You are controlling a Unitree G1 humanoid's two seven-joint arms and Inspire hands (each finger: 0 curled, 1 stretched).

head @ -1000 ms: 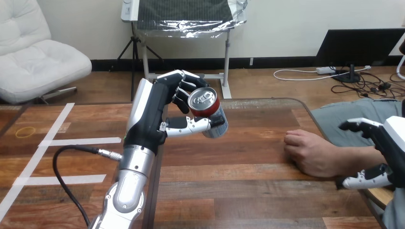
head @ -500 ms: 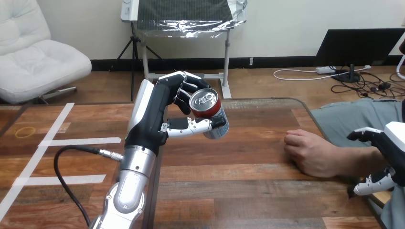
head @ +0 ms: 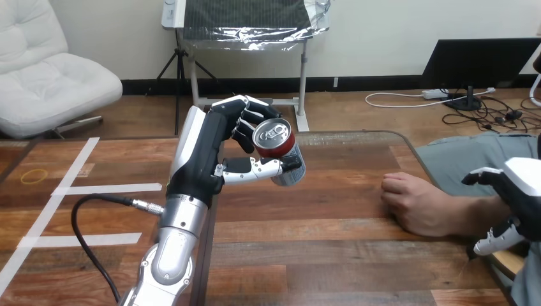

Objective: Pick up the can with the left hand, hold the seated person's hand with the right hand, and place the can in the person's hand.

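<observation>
At centre frame, above the wooden tabletop (head: 319, 255), the left robot hand (head: 214, 150) grips a tilted red-and-silver can (head: 281, 152), fingers and thumb curled round it. At right, the person's hand (head: 415, 204) rests on the tabletop. At the frame's edge the right robot hand (head: 522, 194) is spread wide about the forearm (head: 475, 213), contact unclear.

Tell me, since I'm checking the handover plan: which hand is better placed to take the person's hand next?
Right hand: open, beside the person's wrist; left hand grips the can.
</observation>
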